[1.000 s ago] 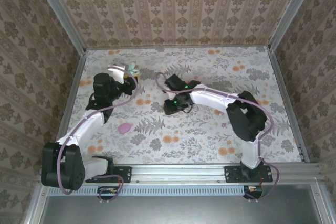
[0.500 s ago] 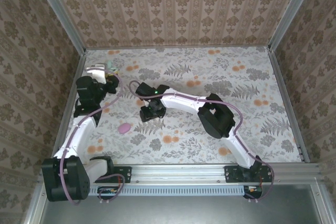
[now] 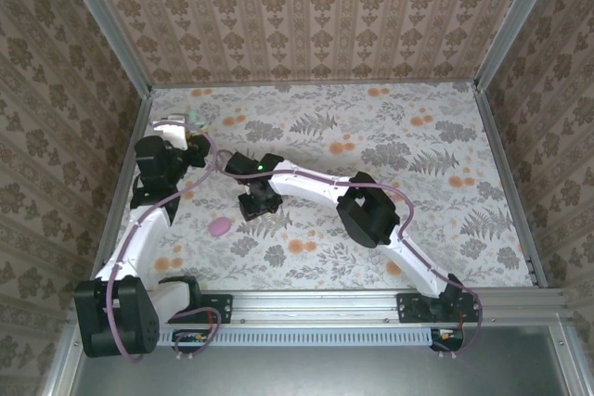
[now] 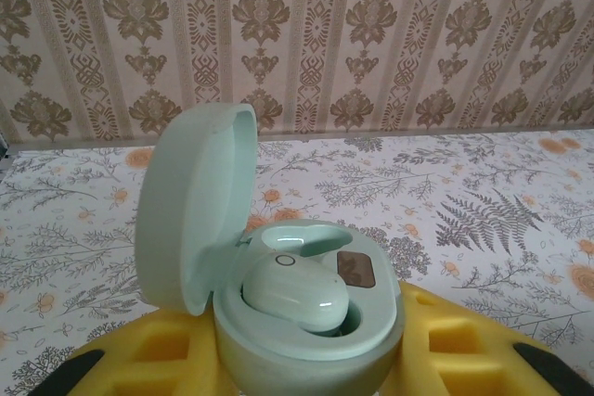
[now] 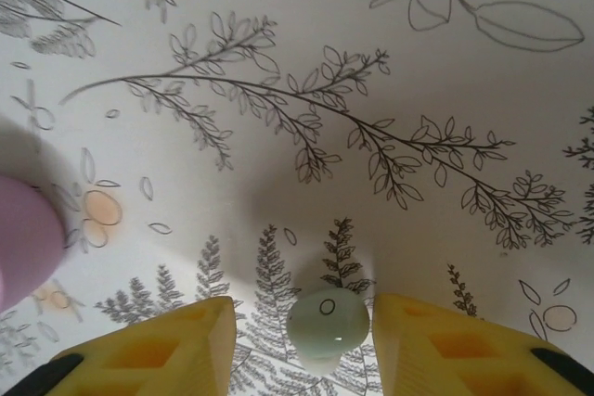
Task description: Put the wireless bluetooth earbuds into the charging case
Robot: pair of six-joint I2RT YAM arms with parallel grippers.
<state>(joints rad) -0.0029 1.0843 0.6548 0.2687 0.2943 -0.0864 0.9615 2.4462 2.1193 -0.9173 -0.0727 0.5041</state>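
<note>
Left wrist view gives the landmark: the charging case (image 4: 306, 345), mint green, stands upright between the yellow fingers (image 4: 139, 364) of the left gripper (image 4: 306, 364), whose jaws are closed narrow on its lower body. The lid (image 4: 190, 215) is open and hinged back. A seated earbud (image 4: 295, 296) already lies inside, and the seat just behind it looks empty.

The loose earbud (image 5: 327, 320) is well apart from the case, on the side toward the arm bases. It sits between the fingers of the right gripper (image 5: 303, 340), low over the table (image 5: 390, 90). These jaws stand narrow about it. One finger seems to touch it and on the other side a slit shows, so I cannot tell whether it is truly clamped. A pink object (image 5: 23, 238) lies on the table near this gripper, also well apart from the case.

As I judge it, the loose earbud is very light, hard and glossy, therefore slippery. It is small and rounded, so it may turn or pop out from the jaws if they press too much or off its middle. The best hold is across the broad round body, not on the narrower lower part, and with a gentle squeeze.

The case is also light and smooth, and its hinge is probably the weak place. It is better held at the lower body, as now — this leaves the lid and the empty seat free.
</note>
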